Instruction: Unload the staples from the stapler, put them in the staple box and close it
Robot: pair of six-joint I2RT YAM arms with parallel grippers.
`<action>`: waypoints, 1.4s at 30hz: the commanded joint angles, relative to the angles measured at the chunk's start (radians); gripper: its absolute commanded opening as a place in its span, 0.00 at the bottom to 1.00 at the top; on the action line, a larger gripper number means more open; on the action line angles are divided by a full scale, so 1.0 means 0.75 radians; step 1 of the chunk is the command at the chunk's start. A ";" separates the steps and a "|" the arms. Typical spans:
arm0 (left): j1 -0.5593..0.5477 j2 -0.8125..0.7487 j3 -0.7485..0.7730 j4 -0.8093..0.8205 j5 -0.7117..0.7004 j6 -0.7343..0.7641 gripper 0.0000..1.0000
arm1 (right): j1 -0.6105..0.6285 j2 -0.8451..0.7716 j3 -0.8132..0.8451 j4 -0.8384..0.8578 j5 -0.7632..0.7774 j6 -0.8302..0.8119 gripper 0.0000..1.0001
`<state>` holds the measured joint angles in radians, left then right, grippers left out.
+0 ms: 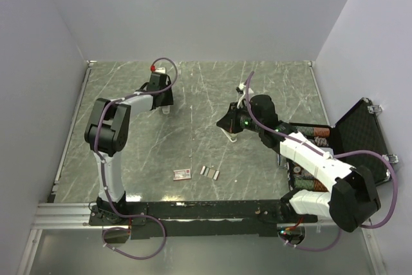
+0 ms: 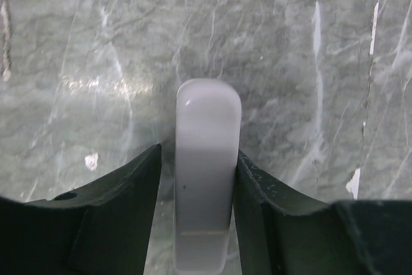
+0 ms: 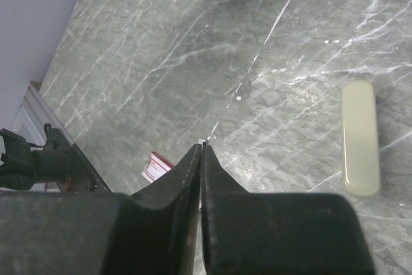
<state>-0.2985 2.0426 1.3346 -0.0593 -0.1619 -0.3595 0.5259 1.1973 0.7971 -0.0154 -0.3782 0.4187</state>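
Observation:
My left gripper (image 1: 165, 109) is half open around a pale whitish, round-ended part of the stapler (image 2: 206, 159), at the far left of the table. A pale olive-green elongated stapler part (image 3: 360, 138) lies flat on the table to the right of my right gripper. My right gripper (image 3: 203, 145) hovers mid-table and also shows in the top view (image 1: 226, 125). Its jaws are pressed together on nothing. One small flat striped item lies near the table's front.
A small red-and-white flat box (image 1: 182, 173) lies beside the striped item and shows in the right wrist view (image 3: 154, 165). An open black case (image 1: 357, 136) stands at the right edge. Grey walls enclose the marbled table (image 1: 193, 140).

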 commanded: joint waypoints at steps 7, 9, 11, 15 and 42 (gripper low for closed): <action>-0.023 -0.357 -0.049 -0.054 -0.019 0.007 0.56 | 0.007 -0.068 0.017 -0.043 0.048 -0.028 0.37; -0.044 -0.404 -0.041 -0.084 0.007 0.021 0.56 | 0.007 -0.077 0.023 -0.065 0.054 -0.039 0.41; -0.072 -0.447 -0.033 -0.115 0.048 0.044 0.56 | 0.007 -0.085 0.035 -0.104 0.073 -0.047 0.46; -0.150 -0.490 0.002 -0.144 0.187 0.127 0.56 | 0.007 -0.111 0.050 -0.200 0.140 -0.059 0.49; -0.549 0.209 0.481 0.003 0.523 0.060 0.26 | 0.004 0.128 -0.216 -0.031 0.230 0.117 0.00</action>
<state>-0.6777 2.1750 1.6436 -0.1318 0.1799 -0.2832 0.5259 1.2369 0.6228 -0.1146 -0.2359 0.4786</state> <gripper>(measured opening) 0.257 0.008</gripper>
